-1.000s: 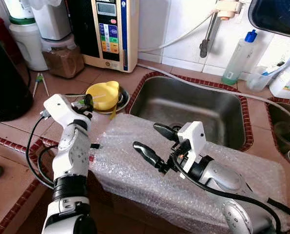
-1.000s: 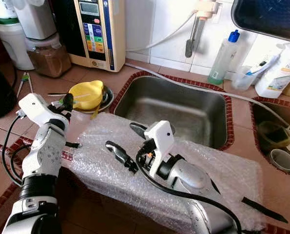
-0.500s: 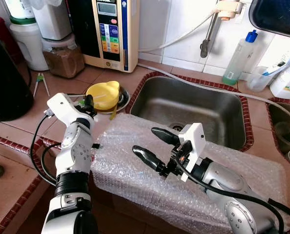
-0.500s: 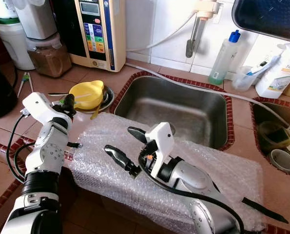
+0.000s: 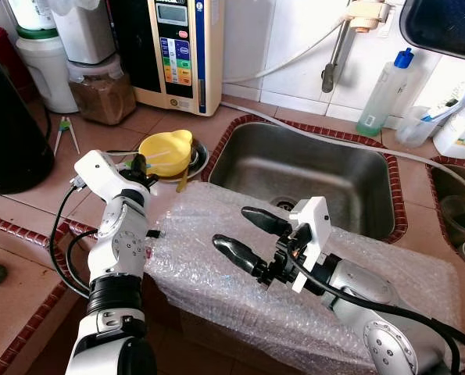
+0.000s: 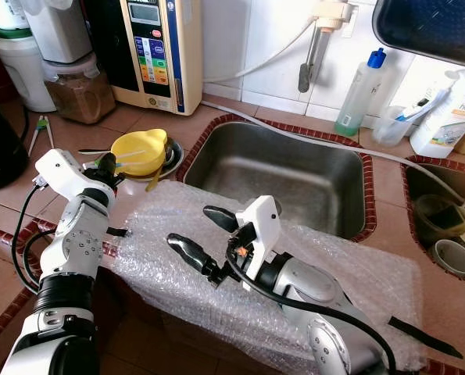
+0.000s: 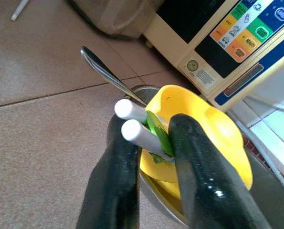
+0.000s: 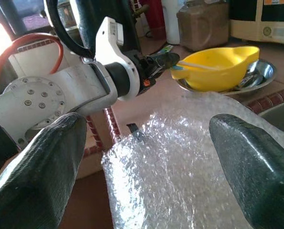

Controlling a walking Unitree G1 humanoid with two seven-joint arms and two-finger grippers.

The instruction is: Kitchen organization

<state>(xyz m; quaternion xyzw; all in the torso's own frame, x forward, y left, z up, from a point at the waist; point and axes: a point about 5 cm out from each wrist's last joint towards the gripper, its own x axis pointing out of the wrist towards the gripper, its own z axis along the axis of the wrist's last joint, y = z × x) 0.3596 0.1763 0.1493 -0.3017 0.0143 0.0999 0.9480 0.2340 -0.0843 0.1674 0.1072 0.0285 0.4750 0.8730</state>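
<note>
Chopsticks [image 7: 141, 126], two white sticks with a green clip or band near their ends, sit clamped between the black fingers of the left gripper [image 7: 153, 157] at the rim of the yellow bowl [image 5: 166, 153]. Largest in the scene is the tiled countertop [image 5: 37, 195], terracotta with a dark red patterned edge, backed by a white tiled wall. A steel sink [image 5: 302, 173] is set into it, and a sheet of bubble wrap [image 5: 216, 273] lies draped over the counter's front edge just before the sink. Behind stand a water purifier [image 5: 177, 47] with coloured buttons, a jar of brown powder [image 5: 101, 92], a white jug [image 5: 41, 66] and, past the sink, a clear bottle with a blue cap [image 5: 384, 92]. The yellow bowl rests in a shallow steel dish [image 6: 169, 158] beside the sink's left corner.

The sticks lie roughly level, their long axis running from the left gripper across the bowl's mouth, white ends toward the sink side.

The right gripper [image 5: 244, 233] hovers over the bubble wrap with its two fingers spread wide apart, holding nothing.

The left wrist view brings out a metal spoon handle [image 7: 108, 71] rising from the dish behind the bowl. The right wrist view, looking across the wrap, catches the left arm side-on and the sticks [image 8: 194, 65] reaching over the bowl.
</note>
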